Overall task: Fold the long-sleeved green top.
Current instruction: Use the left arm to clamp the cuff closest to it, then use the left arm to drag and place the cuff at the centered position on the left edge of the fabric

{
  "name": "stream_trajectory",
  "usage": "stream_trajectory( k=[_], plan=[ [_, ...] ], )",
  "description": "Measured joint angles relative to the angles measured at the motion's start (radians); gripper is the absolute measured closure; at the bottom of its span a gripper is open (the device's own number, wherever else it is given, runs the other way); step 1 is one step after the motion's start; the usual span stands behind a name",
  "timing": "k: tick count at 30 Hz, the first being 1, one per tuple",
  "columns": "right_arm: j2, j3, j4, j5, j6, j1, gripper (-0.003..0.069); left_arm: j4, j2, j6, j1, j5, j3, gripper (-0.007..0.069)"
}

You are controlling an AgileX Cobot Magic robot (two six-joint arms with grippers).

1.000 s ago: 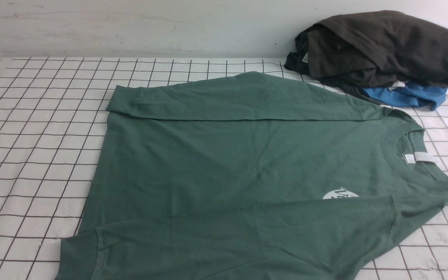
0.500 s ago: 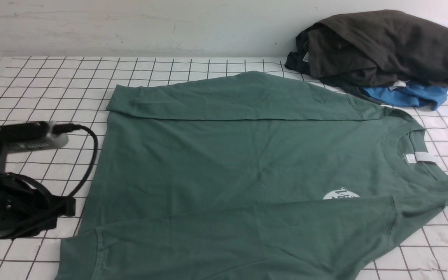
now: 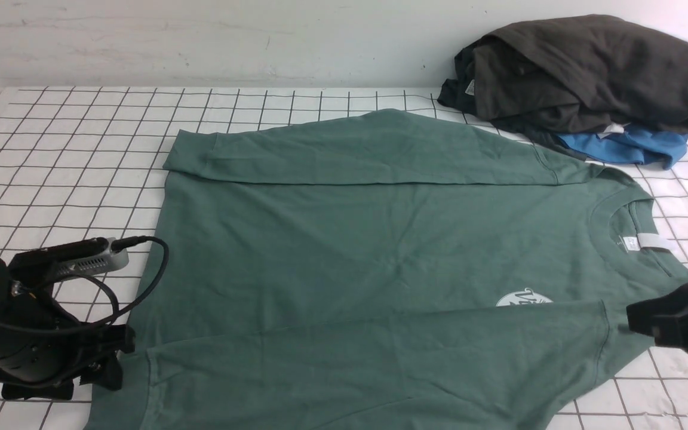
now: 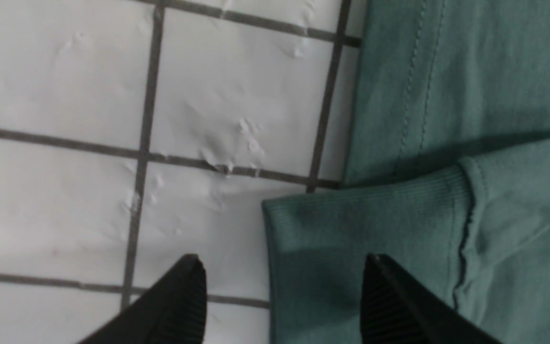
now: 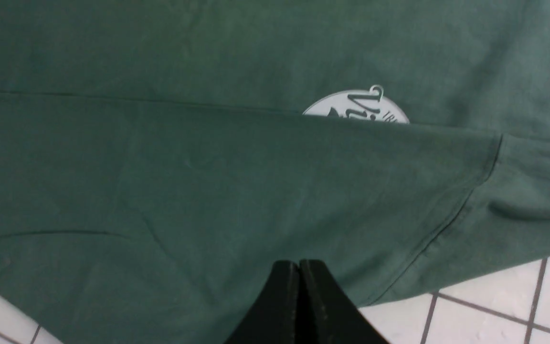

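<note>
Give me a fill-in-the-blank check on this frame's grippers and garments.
The left gripper has its jaws ___ above the cuff of the green long-sleeved top.
The right gripper has its jaws ___.
A folded ___ half covers the white chest print.
The garment beneath the dark pile is coloured ___.
Missing: open; shut; sleeve; blue.

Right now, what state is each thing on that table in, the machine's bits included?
Top: spread flat, both sleeves folded across its body.
Left tool: open, straddling the near cuff edge, gripping nothing.
Right tool: shut, empty, over the near sleeve by the shoulder.
Dark clothes: heaped at the far right.
Blue garment: crumpled under that heap.
</note>
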Motion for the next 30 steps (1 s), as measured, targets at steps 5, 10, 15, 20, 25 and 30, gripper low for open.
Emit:
stream_trajectory(
  k=[5, 10, 15, 20, 25, 30],
  plan=[
    [0.017, -0.001, -0.002, -0.016, -0.003, 0.041, 0.0669, 0.005, 0.035, 0.001, 0.001, 0.001, -0.01, 0.0278],
    [0.052, -0.001, -0.002, -0.016, -0.009, 0.105, 0.0669, 0.027, 0.046, 0.001, 0.005, 0.006, -0.018, 0.0462],
    [0.068, -0.001, -0.002, -0.02, -0.012, 0.111, 0.0669, 0.009, 0.046, 0.035, 0.006, 0.012, -0.025, 0.0596],
    [0.07, -0.001, -0.002, -0.036, -0.013, 0.111, 0.0669, 0.008, 0.016, 0.06, 0.006, 0.039, -0.054, 0.0629],
    [0.07, -0.001, -0.018, -0.049, -0.013, 0.111, 0.0669, 0.007, -0.101, 0.064, 0.006, 0.048, -0.107, 0.0629],
    [0.07, -0.001, -0.025, -0.054, -0.014, 0.111, 0.0669, 0.006, -0.16, 0.064, 0.006, 0.064, -0.128, 0.0629]
  ],
)
